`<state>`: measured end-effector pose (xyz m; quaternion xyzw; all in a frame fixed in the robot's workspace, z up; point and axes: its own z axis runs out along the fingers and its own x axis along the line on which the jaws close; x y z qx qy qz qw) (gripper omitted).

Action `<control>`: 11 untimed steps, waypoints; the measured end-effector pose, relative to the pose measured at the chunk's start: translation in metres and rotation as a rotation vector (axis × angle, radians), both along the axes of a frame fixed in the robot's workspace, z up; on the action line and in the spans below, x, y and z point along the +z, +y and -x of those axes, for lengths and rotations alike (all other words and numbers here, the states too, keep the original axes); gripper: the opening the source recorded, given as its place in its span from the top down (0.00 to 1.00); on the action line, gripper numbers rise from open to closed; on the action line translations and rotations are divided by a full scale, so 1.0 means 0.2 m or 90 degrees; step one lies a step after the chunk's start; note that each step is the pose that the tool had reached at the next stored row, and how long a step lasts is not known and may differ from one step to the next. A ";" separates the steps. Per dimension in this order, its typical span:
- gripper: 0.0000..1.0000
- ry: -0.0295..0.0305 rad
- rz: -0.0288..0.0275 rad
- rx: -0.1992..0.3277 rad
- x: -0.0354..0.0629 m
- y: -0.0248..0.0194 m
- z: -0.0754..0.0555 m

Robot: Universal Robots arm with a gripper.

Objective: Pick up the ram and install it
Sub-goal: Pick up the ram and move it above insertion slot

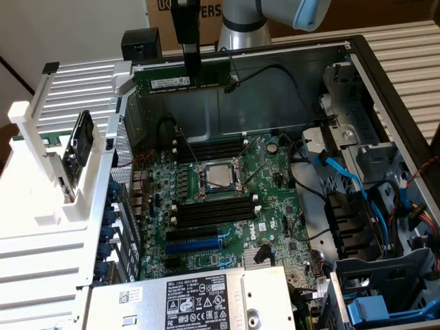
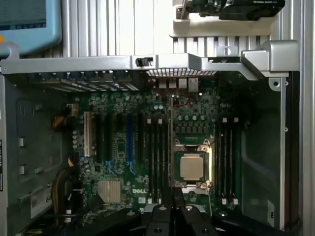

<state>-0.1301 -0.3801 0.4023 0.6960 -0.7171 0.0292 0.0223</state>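
The ram (image 1: 161, 81) in the pincer (image 1: 193, 77) hangs seemingly above the motherboard (image 1: 227, 206).

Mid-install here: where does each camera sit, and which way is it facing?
Exterior view: off the arm, high beside the open case, looking down on the motherboard; shows the arm and gripper shut on the ram.
Wrist view: on the wrist, facing down into the case; shows the gripper fingers.
Shared: motherboard, CPU, gripper.

Dark-green ram (image 1: 213, 77) with white label (image 1: 170, 82); green motherboard (image 1: 275, 189), blue slot (image 1: 199, 243).
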 end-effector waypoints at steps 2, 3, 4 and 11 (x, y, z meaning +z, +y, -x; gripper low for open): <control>0.88 0.0000 0.0000 0.000 -0.018 -0.007 -0.02; 0.88 0.0000 0.0001 0.000 -0.027 -0.010 -0.02; 0.88 -0.0001 0.0000 0.000 -0.036 -0.014 -0.03; 0.88 -0.0002 -0.0003 -0.003 -0.101 -0.041 -0.06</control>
